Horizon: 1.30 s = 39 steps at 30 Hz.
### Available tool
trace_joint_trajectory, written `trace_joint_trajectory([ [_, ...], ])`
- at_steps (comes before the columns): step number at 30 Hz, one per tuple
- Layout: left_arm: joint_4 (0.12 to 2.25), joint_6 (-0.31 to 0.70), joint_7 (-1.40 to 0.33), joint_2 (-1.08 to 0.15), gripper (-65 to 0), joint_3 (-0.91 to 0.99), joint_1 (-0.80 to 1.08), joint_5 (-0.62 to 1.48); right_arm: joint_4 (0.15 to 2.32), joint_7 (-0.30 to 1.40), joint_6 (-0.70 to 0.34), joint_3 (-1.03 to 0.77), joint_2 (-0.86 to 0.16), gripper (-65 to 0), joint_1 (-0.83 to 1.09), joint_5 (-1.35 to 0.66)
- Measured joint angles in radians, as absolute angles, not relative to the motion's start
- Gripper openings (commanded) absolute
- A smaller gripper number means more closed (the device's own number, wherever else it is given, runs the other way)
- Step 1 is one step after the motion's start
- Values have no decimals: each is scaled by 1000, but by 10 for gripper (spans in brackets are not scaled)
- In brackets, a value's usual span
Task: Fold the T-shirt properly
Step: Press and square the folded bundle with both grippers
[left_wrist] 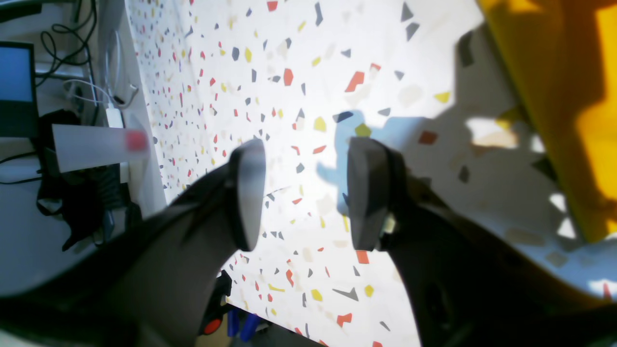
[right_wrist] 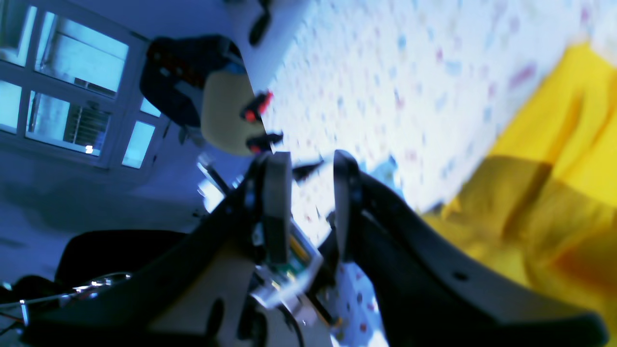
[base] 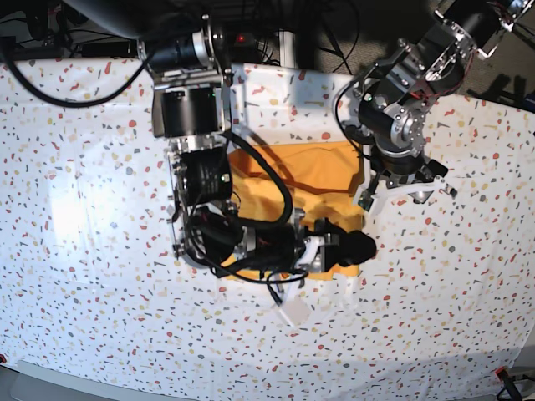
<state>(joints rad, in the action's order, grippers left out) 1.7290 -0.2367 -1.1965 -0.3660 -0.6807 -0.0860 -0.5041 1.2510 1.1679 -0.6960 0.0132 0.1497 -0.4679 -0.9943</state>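
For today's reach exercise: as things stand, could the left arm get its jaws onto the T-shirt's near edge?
Probably yes. The left gripper hovers with jaws open over bare tablecloth, and the T-shirt lies just beside it with nothing between.

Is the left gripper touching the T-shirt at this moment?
Apart. In the left wrist view the left gripper has open jaws with only the speckled tablecloth between them, and the T-shirt lies off to the side, with bare cloth between.

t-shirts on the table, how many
1: the T-shirt, mustard yellow, lies mid-table between the two arms, partly covered by the right arm. More could be hidden beneath that arm.
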Motion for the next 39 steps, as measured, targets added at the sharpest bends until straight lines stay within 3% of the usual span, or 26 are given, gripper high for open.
trace_joint_trajectory([
  [4, 1729, -245, -1196, -365, -379, -681, -86, -611, 1252, 1129, -696, -23, 153, -494, -560, -897],
  [9, 1777, -337, -1188, -366, -379, -681, -97, -731, 1252, 849, -694, -130, 151, -494, -604, -357],
  [13, 1930, -341, -1103, -359, -379, -681, -100, -627, 1195, 704, -690, -150, 102, -494, -596, -261],
  [17, 2104, -344, -1010, -329, -379, -679, -102, -382, 1040, 602, -691, -150, 45, -494, -598, -179],
  [19, 2116, -286, -949, -280, -379, -678, -91, -303, 953, 548, -690, -150, 21, -494, -606, -131],
  [25, 1959, -207, -884, -184, -379, -679, -86, -154, 773, 501, -689, -150, -37, -494, -622, -83],
  [33, 1562, -204, -847, -150, -379, -680, -86, -113, 756, 532, -690, -17, -45, -494, -626, -75],
  [39, 1547, -205, -872, -184, -379, -680, -91, -115, 756, 636, -690, 97, -51, -494, -626, -83],
])
